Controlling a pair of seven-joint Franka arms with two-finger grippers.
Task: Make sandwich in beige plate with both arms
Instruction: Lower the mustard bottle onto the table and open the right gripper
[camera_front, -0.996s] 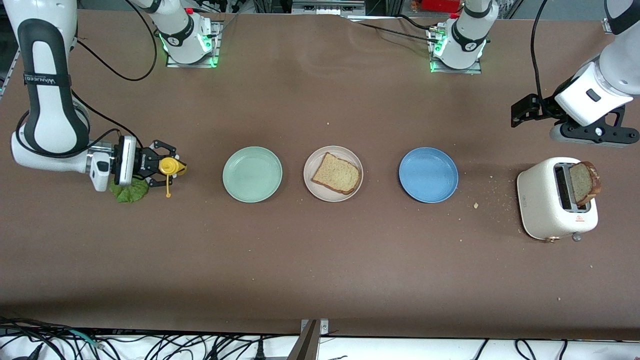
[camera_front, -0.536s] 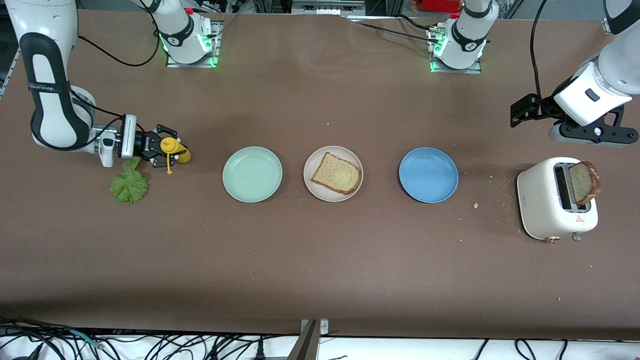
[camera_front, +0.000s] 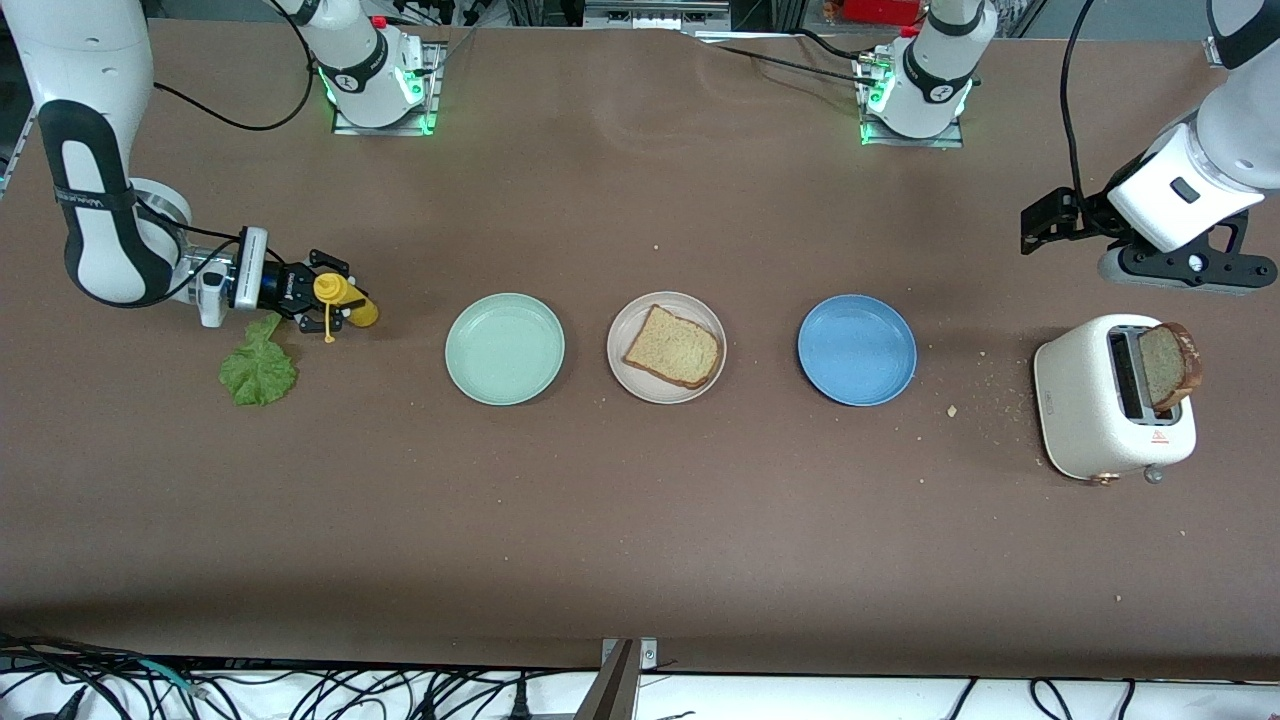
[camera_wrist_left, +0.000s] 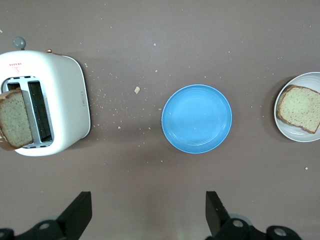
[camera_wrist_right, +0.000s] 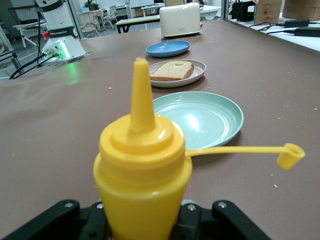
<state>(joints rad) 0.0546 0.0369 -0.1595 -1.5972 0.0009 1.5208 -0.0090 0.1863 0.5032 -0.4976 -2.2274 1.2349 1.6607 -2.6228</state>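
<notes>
Gripping a yellow squeeze bottle (camera_front: 345, 300), the right gripper (camera_front: 318, 300) has its fingers closed around the bottle's body at the right arm's end of the table, the cap (camera_wrist_right: 290, 155) flipped open and dangling on its strap. A lettuce leaf (camera_front: 259, 367) lies on the table just beside it, nearer the front camera. The beige plate (camera_front: 622, 372) sits mid-table with one toast slice (camera_front: 674, 347) on it, between a mint green plate (camera_front: 504, 348) and a blue plate (camera_front: 856, 349). A second slice (camera_front: 1170, 364) sticks up from a white toaster (camera_front: 1090, 410) at the left arm's end, crumbs scattered around. The left gripper (camera_wrist_left: 149, 215) waits above the table near the toaster, fingers spread wide and empty. The toaster carries a small red warning triangle; its text is unreadable.
</notes>
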